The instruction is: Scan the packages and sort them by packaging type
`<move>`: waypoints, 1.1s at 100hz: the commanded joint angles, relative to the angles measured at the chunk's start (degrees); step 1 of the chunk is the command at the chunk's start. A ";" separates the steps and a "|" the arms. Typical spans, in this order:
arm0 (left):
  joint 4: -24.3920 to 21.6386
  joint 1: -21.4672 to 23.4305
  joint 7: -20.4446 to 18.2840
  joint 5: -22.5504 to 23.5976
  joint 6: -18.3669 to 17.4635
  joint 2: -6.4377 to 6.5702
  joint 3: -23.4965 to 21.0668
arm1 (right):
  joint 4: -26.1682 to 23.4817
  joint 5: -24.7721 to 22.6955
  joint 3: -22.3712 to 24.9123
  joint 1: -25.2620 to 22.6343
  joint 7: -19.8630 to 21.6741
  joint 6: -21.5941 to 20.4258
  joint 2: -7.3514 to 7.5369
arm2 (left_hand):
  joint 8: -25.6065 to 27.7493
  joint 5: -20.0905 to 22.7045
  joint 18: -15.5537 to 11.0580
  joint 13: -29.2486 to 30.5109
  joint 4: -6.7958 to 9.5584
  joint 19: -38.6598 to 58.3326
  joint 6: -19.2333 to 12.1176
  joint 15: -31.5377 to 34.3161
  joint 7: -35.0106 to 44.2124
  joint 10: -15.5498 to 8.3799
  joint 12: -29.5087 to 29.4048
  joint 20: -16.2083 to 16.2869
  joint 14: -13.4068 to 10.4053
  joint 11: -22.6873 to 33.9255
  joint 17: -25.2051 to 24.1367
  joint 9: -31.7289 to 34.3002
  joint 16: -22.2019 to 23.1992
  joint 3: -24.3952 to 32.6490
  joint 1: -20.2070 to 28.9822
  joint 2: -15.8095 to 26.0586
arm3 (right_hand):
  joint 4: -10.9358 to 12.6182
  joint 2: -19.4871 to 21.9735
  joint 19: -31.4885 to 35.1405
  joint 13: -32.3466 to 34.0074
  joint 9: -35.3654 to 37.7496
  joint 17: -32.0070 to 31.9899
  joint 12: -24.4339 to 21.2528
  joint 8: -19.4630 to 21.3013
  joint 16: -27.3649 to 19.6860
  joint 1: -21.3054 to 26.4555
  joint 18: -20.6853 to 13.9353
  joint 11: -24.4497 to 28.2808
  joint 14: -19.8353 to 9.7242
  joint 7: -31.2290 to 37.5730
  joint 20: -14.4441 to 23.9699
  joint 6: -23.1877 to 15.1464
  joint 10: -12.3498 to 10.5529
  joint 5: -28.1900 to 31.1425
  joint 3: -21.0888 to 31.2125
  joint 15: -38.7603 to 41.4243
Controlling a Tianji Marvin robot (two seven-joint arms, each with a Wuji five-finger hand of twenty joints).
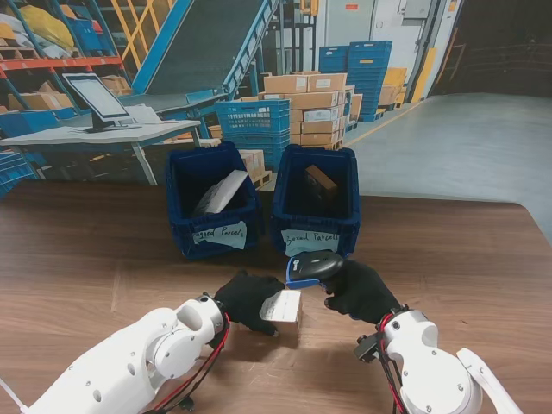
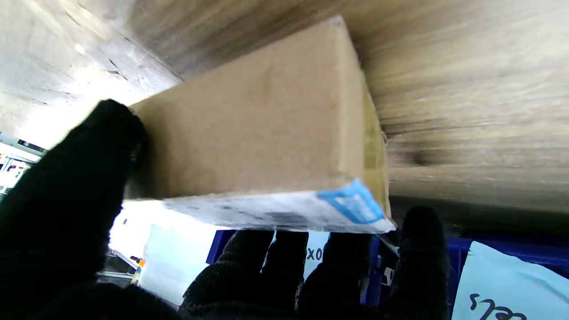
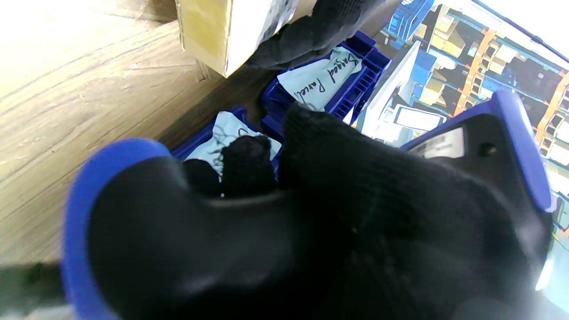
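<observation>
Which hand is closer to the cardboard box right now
Left. The left hand grips the cardboard box itself; the right hand is just to the box's right, holding the scanner beside it.

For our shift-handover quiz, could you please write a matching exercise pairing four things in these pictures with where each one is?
Things:
1. cardboard box
2. scanner
3. white bagged parcel
4. brown boxed parcel

Places:
A. inside the right bin
B. held in the left hand
C. inside the left bin
D. held in the right hand

Pairs: 1-B, 2-D, 3-C, 4-A
</observation>
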 commanded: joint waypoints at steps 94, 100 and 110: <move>-9.75 5.41 -6.55 -2.49 1.16 0.91 -6.14 | -2.99 -4.79 0.22 1.55 4.64 1.39 0.94 | -3.96 -8.83 -3.51 -18.34 4.50 -22.72 -2.34 -9.55 -11.42 1.91 -8.98 -5.92 -0.50 -18.67 -5.16 -11.66 -13.70 -25.67 2.42 22.03 | 0.69 2.92 1.81 0.87 0.86 0.68 0.41 1.19 1.10 5.40 0.09 -0.36 0.90 1.24 1.25 -2.24 0.12 3.85 4.95 0.46; -11.04 7.05 -5.76 -1.41 0.81 0.95 -7.87 | -3.21 -5.36 0.29 2.01 5.57 1.67 1.15 | -3.88 -8.25 -3.39 -17.92 4.55 -22.69 -2.48 -9.38 -11.25 1.85 -8.80 -5.83 -0.52 -18.72 -5.00 -11.14 -13.54 -25.60 2.51 22.03 | 0.70 2.97 1.74 0.83 0.80 0.60 0.42 1.20 1.11 5.37 -0.18 -0.37 1.02 1.23 1.21 -2.24 0.14 3.85 4.94 0.45; -13.09 10.00 -4.41 -0.24 -0.05 0.95 -11.06 | -3.48 -6.50 0.21 2.89 6.81 2.19 1.44 | -3.60 -5.99 -3.22 -16.37 4.72 -22.35 -3.22 -8.84 -10.48 0.96 -8.41 -5.60 -1.22 -18.39 -4.19 -8.80 -13.17 -25.20 2.63 22.10 | 0.71 2.97 1.84 0.84 0.80 0.66 0.41 1.21 1.09 5.39 0.23 -0.38 1.02 1.22 1.30 -2.24 0.06 3.86 4.93 0.44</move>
